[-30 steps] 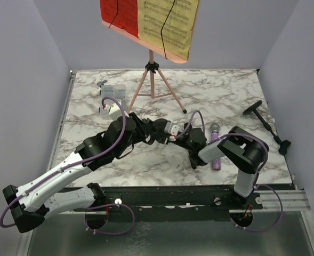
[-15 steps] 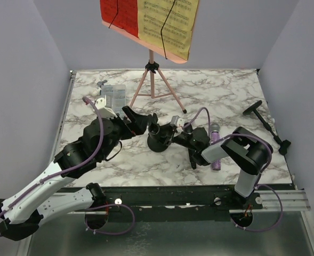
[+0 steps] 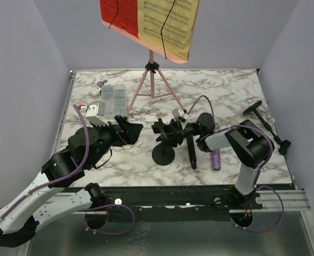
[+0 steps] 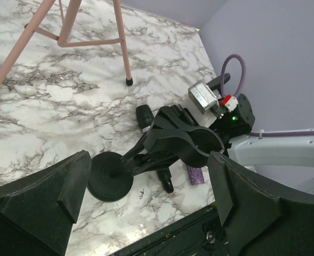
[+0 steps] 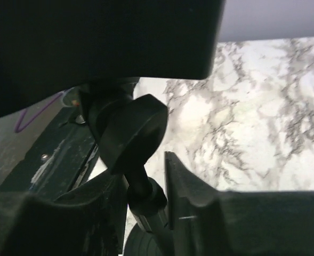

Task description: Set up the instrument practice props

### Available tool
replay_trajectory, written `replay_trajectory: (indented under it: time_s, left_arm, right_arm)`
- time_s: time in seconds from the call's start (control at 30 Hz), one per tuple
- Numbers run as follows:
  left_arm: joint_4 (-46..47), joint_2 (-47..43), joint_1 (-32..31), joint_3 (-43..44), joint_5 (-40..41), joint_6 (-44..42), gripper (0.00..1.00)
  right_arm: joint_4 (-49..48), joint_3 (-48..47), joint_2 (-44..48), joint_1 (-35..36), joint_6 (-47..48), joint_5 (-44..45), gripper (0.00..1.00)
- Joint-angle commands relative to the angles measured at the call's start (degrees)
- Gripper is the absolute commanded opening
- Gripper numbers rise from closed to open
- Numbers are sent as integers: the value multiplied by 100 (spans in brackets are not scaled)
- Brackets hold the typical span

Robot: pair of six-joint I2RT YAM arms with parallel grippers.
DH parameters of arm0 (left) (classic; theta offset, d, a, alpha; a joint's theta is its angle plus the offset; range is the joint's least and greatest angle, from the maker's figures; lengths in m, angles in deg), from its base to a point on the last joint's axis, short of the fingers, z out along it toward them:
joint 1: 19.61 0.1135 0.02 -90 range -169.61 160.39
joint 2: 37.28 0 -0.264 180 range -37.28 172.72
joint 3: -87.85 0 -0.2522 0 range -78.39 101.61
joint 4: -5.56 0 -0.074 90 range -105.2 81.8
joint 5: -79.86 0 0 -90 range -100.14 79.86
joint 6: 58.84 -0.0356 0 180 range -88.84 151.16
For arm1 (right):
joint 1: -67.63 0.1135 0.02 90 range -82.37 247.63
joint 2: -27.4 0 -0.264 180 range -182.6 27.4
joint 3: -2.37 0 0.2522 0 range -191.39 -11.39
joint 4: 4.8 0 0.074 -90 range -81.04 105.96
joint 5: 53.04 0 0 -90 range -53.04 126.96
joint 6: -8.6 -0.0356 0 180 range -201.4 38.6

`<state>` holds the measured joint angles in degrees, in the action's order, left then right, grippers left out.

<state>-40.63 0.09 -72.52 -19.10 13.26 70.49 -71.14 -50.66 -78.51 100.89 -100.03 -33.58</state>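
Observation:
A black round-based mic holder [image 3: 163, 154] has its base on the marble near the table's middle. My right gripper [image 3: 166, 130] is opening around its upper stem [image 5: 141, 184], just under the clip. Left of it my left gripper [image 3: 130, 127] stands wide open and holds nothing; in its wrist view the holder's base [image 4: 110, 176] lies beyond its fingers. A black microphone [image 3: 192, 152] and a purple glitter microphone [image 3: 216, 159] lie flat beside the right arm. The pink music rack [image 3: 151, 85], with red and yellow sheets [image 3: 149, 24], stands at the back. A second mic holder [image 3: 266, 120] lies at the right edge.
A clear plastic compartment box [image 3: 113, 96] sits at the back left, close behind my left wrist. The rack's thin tripod legs [image 4: 122, 48] spread over the back middle of the table. Purple walls close in the sides.
My left gripper has opened and drawn back to the left, away from the mic holder. The right gripper has stayed around the holder, whose base now sits nearer the front edge.

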Motion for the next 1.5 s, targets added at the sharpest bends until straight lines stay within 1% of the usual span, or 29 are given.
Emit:
replay_trajectory:
  time_s: [0.0,0.03,0.07,0.1,0.17,0.2,0.27,0.3,0.4,0.47,0.53,0.6,0.63,0.67,0.7,0.77,0.83,0.87,0.97,1.03,1.1,1.2,1.27,1.37,1.47]
  left_arm:
    - [-104,37,-1,-137,-220,-121,99]
    - [-104,51,-1,-137,-221,-171,99]
    - [-114,71,-1,-138,-230,-211,99]
    - [-114,78,-1,-145,-230,-241,99]
    - [-105,78,-1,-216,-222,-259,99]
    - [-90,77,-5,-253,-190,-272,99]
    - [-97,83,-1,-328,-99,-368,99]
    - [-91,90,-4,-360,-37,-415,99]
    - [-96,96,-1,-383,79,-610,99]
    - [-96,63,-1,-407,185,-699,99]
    - [-90,10,-1,-435,297,-748,99]
    - [-93,-38,-1,-436,390,-805,99]
    - [-96,-58,-1,-443,435,-834,99]
    - [-91,-84,-1,-449,507,-848,99]
    - [-88,-105,-5,-460,586,-863,99]
    - [-88,-165,-1,-516,675,-905,99]
    - [-86,-262,-1,-645,740,-927,99]
    - [-87,-321,-2,-720,762,-919,99]
    - [-85,-563,-5,-967,775,-914,99]
    - [-100,-677,-5,-1063,819,-974,99]
    - [-131,-793,-1,-1186,870,-1006,99]
    - [-199,-1061,-1,-1495,843,-926,99]
    - [-293,-1250,-1,-1725,793,-815,99]
    - [-272,-1414,-18,-1726,629,-787,99]
    - [-252,-1462,-18,-1759,804,-833,99]
  right_arm:
    - [996,-84,143,-21,200,-336,51]
    - [1263,-13,296,-27,408,0,63]
    - [1713,63,545,-27,624,329,92]
    - [2181,94,749,-23,843,724,100]
    - [3304,119,1272,-21,1193,1422,100]
    - [3696,169,1516,-21,1311,1764,100]
    - [4520,318,2101,-21,1361,2615,100]
    - [5081,345,2431,-23,1354,3057,100]
    - [6436,450,3268,-21,1110,4217,100]
    - [7221,555,3658,-21,1026,4558,100]
    - [7730,693,4010,-21,914,4782,100]
    - [7975,788,4322,-21,496,5282,100]
    - [8175,747,4452,-28,104,5678,100]
    - [8505,618,4511,-25,-249,6323,100]
    - [8787,424,4535,-21,-694,6793,100]
    - [9385,59,4497,-21,-1078,7581,100]
    - [9723,-109,4402,-26,-1746,8440,100]
    - [9796,-141,4307,-21,-2092,8707,100]
    - [9971,-505,3932,-22,-2069,8805,100]
    - [9902,-620,3690,-21,-2059,8934,100]
    - [9587,-601,3449,-21,-1624,8931,100]
    - [9444,-832,2902,-21,-1008,8717,99]
    - [9635,-1163,2422,-23,-912,8816,96]
    - [9706,-1547,1773,-24,-779,8930,93]
    - [9756,-1874,1203,-30,-647,8836,90]
